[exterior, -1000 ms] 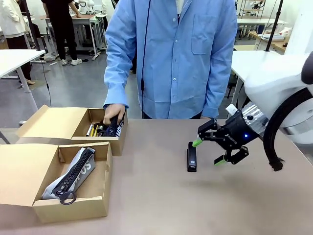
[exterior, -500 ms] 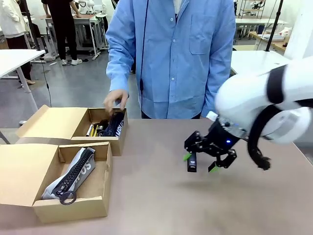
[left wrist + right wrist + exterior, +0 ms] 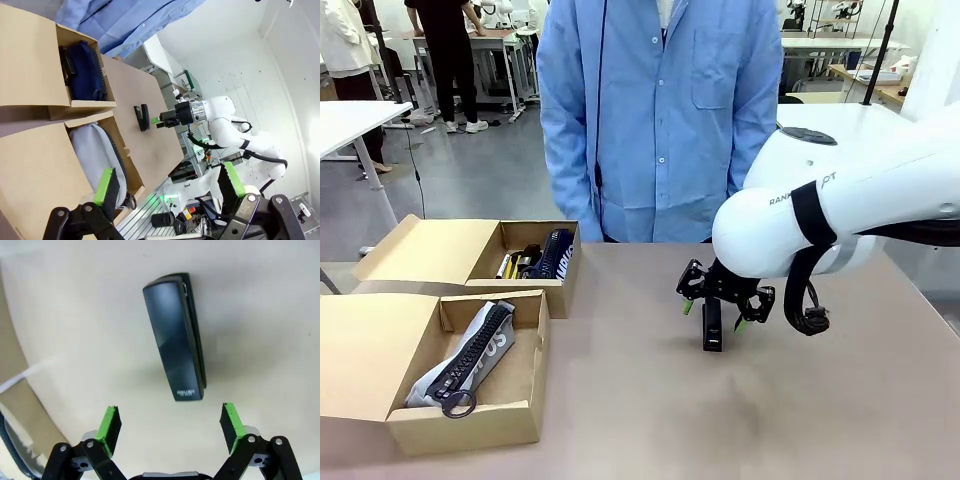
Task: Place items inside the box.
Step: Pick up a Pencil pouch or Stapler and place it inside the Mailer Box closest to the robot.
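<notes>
A black stapler (image 3: 712,325) lies flat on the table right of centre. My right gripper (image 3: 713,315) hangs just above it, open, with a green pad on either side. The right wrist view looks straight down on the stapler (image 3: 175,337) ahead of the right gripper (image 3: 171,422), which touches nothing. The far cardboard box (image 3: 565,290) holds a navy pouch (image 3: 557,253) and a yellow utility knife (image 3: 515,265). A grey zip pouch (image 3: 470,350) lies in the near box (image 3: 470,425). My left gripper (image 3: 168,182) is open and empty to the side of the boxes, with the stapler (image 3: 143,117) farther off.
A person in a blue shirt (image 3: 660,120) stands at the far edge, hands off the table. Both boxes have open flaps (image 3: 430,250) spread to the left. Bare tabletop (image 3: 650,420) lies between the boxes and the stapler.
My right arm swung left and came down over the stapler, jaws still open. The person's hand left the far box and drew back.
</notes>
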You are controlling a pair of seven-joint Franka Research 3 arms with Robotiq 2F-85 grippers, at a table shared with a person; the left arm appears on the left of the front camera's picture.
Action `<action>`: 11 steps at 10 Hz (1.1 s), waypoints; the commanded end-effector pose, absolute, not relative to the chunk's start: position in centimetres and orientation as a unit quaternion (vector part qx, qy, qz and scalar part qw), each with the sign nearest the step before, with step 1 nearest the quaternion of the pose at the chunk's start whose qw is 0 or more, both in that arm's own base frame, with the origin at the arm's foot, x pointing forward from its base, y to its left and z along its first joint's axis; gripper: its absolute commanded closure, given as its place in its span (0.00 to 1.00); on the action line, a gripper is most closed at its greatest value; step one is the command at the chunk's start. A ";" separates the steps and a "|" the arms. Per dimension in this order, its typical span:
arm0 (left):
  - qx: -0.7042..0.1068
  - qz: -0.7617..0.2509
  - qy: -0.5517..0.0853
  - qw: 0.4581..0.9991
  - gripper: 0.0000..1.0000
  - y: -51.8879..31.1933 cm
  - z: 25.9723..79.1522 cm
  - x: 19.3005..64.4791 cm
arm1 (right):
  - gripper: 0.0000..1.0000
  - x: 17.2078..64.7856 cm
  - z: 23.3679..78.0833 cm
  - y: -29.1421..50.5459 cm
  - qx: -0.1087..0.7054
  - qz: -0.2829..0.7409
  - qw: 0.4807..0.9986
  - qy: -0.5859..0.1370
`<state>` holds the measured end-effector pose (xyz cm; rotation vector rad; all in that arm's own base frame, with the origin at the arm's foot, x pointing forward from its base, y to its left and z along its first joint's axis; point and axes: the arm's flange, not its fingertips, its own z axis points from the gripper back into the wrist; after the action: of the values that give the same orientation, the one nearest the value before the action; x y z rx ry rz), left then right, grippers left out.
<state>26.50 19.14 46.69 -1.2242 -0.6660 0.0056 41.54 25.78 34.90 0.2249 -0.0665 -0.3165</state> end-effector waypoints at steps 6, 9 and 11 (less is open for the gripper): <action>-0.569 -0.003 -0.319 0.758 0.00 19.0 46.8 26.5 | 0.00 45.3 32.3 28.4 0.039 -0.165 0.985 -0.037; -0.569 -0.003 -0.319 0.758 0.00 19.0 46.8 26.5 | 0.00 45.7 31.7 28.3 0.021 -0.169 0.985 -0.036; -0.569 -0.003 -0.319 0.758 0.00 19.0 46.8 26.5 | 0.60 45.8 31.5 28.3 0.017 -0.171 0.985 -0.034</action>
<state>26.50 19.14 46.69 -1.2243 -0.6660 0.0055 45.26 27.22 31.42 0.0755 -0.0510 -0.3076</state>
